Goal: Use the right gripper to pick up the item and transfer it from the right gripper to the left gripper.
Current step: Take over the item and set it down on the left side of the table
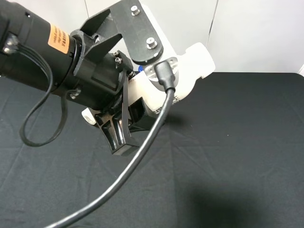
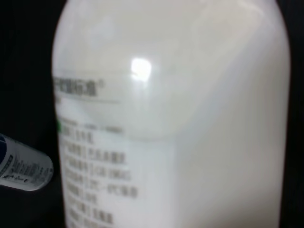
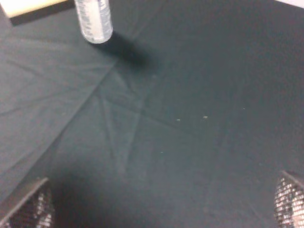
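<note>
Jaws of the left gripper (image 1: 121, 142) are closed around the item. The item (image 2: 166, 118) is held tilted between them, filling the wrist view. Over the black table (image 3: 190, 118), the right gripper (image 3: 156, 209) spreads its jaws wide, holding nothing.

A robot lab bench: black-draped table (image 1: 247, 152) before white wall panels (image 1: 256, 33).

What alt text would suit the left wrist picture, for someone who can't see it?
A blurry white bottle fills nearly the whole picture, with small printed text on its label. At one edge, the end of a second bottle with blue markings shows against a black background.
</note>
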`<state>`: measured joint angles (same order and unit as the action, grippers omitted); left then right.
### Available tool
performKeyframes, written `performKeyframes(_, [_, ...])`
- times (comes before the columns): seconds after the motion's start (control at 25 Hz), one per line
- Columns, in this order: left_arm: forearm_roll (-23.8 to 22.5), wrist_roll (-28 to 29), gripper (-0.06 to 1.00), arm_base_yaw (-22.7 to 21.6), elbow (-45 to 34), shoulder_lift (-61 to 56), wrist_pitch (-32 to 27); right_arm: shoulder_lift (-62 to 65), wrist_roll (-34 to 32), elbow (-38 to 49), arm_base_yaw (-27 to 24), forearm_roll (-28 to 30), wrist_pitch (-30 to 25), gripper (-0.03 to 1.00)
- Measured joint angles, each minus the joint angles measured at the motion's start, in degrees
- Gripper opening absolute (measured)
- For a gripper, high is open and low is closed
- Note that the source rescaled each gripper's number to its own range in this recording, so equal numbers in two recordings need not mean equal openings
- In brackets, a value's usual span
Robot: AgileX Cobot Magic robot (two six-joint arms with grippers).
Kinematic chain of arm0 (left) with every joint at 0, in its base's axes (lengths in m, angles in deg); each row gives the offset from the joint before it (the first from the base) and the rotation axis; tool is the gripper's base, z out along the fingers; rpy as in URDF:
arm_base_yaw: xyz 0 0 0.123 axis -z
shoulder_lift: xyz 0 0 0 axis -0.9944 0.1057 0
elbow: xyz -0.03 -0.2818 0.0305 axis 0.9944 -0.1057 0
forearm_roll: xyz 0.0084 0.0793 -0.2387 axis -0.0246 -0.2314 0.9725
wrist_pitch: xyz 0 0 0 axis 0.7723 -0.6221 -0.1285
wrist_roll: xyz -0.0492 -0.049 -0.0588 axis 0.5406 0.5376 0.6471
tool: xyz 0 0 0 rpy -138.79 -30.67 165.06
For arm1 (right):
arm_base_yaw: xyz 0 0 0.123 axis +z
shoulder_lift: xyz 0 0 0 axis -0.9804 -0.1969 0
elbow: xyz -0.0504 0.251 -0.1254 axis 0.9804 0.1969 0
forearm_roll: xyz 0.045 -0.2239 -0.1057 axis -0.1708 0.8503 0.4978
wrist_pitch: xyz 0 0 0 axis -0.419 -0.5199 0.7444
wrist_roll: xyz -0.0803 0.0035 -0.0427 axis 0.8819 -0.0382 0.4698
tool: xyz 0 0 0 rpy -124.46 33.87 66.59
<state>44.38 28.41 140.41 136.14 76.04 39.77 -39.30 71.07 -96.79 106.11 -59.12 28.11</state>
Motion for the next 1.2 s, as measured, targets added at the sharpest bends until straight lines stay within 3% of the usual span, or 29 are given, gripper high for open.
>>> performKeyframes(0.24, [0.0,0.0,0.02,0.0,0.0,0.0,0.0,2.76,0.0,0.0,-11.94,-0.67,0.08,1.0])
performKeyframes(0.48, [0.0,0.05,0.02,0.0,0.0,0.0,0.04,5.6,0.0,0.0,-20.0,-0.73,0.08,1.0])
performKeyframes(0.76, [-0.75,4.52,0.02,-1.44,0.0,0.0,0.11,5.68,0.0,0.0,-20.92,-0.98,0.08,1.0])
performKeyframes(1.0, [-3.64,12.69,0.02,-8.46,0.0,0.0,0.18,5.68,0.0,0.0,-20.92,-0.98,0.08,1.0])
performKeyframes(1.2, [-3.88,14.41,0.02,-14.41,0.0,0.0,0.18,5.68,0.0,0.0,-20.92,-1.04,0.08,1.0])
